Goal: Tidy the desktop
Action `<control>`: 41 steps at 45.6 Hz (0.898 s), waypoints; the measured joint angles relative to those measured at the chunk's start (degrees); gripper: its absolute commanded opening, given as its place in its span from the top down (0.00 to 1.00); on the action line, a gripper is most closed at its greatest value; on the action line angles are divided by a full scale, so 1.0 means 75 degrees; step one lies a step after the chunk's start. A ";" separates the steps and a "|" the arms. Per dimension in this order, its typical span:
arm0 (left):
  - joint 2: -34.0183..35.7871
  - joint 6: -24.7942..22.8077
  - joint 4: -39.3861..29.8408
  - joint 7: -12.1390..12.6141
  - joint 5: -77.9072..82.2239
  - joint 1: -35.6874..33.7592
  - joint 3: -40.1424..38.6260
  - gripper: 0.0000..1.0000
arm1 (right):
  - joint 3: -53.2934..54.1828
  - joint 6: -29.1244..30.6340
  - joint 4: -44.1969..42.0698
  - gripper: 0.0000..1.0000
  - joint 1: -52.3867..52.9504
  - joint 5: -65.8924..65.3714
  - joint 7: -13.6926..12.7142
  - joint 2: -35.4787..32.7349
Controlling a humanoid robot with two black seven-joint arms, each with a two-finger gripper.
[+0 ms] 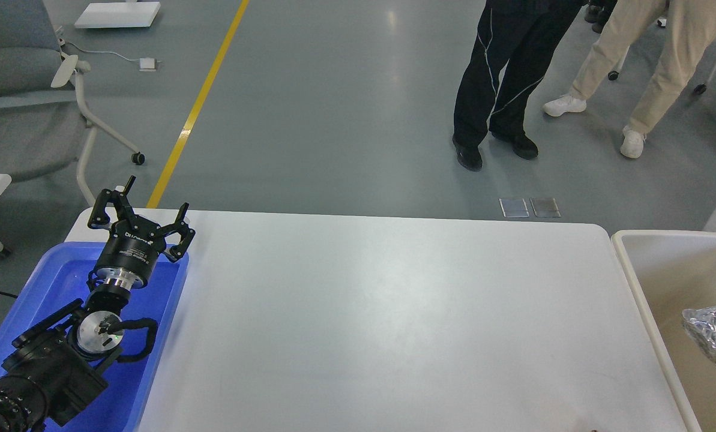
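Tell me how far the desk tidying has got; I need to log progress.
Mostly done, it looks: the white desktop shows nothing on its visible surface, and a crinkled silver item is held at the cream bin. In hand: that silver item, in the right gripper; the left gripper hangs over the blue tray, fingers spread. Left: seemingly only that item.

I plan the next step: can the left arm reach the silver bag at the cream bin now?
Probably not. The left hand is open over the blue tray, and the whole desktop lies between it and the bag at the bin.
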 measured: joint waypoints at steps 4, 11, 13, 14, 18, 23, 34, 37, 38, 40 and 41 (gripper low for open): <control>0.0000 0.0000 0.0000 0.0000 0.0000 -0.0002 0.0000 0.00 | 0.0006 -0.0187 0.0007 0.09 -0.0007 0.0002 0.0004 0.0031; 0.0000 0.0000 0.0000 0.0000 0.0000 -0.0002 0.0000 0.00 | 0.0031 -0.0426 0.0025 0.01 0.0020 0.0004 0.0008 0.0048; 0.0000 0.0000 0.0000 0.0000 0.0000 -0.0002 0.0000 0.00 | 0.0051 -0.0454 0.0037 0.01 0.0036 0.0004 0.0011 0.0049; 0.0000 0.0000 0.0000 0.0000 0.0000 -0.0002 0.0000 0.00 | 0.0063 -0.0463 0.0047 0.01 0.0040 0.0005 0.0011 0.0052; 0.0002 0.0000 0.0000 0.0000 0.0000 -0.0001 0.0000 0.00 | 0.0103 -0.0480 0.0083 0.01 0.0073 0.0006 0.0011 0.0051; 0.0002 0.0000 0.0000 0.0000 0.0000 0.0002 0.0000 0.00 | 0.0286 -0.0503 0.0183 0.01 0.0207 0.0006 0.0012 -0.0079; 0.0002 0.0000 0.0000 0.0000 -0.0003 0.0003 0.0000 0.00 | 0.2021 -0.0493 0.1717 0.01 0.1161 0.0007 0.0028 -0.1476; 0.0002 0.0000 0.0000 -0.0001 -0.0004 0.0002 0.0000 0.00 | 0.2656 -0.0486 0.2265 0.01 0.1422 0.0006 0.0029 -0.1922; 0.0002 0.0000 0.0001 0.0000 0.0000 0.0002 0.0000 0.00 | 0.2839 -0.0484 0.2414 0.01 0.1489 0.0006 0.0031 -0.2038; 0.0002 0.0000 0.0000 -0.0001 -0.0003 0.0002 0.0000 0.00 | 0.3225 -0.0470 0.2708 0.01 0.1627 0.0000 0.0033 -0.2253; 0.0002 0.0000 0.0001 0.0000 0.0000 0.0002 0.0000 0.00 | 0.3493 -0.0447 0.2904 0.01 0.1712 -0.0008 0.0032 -0.2378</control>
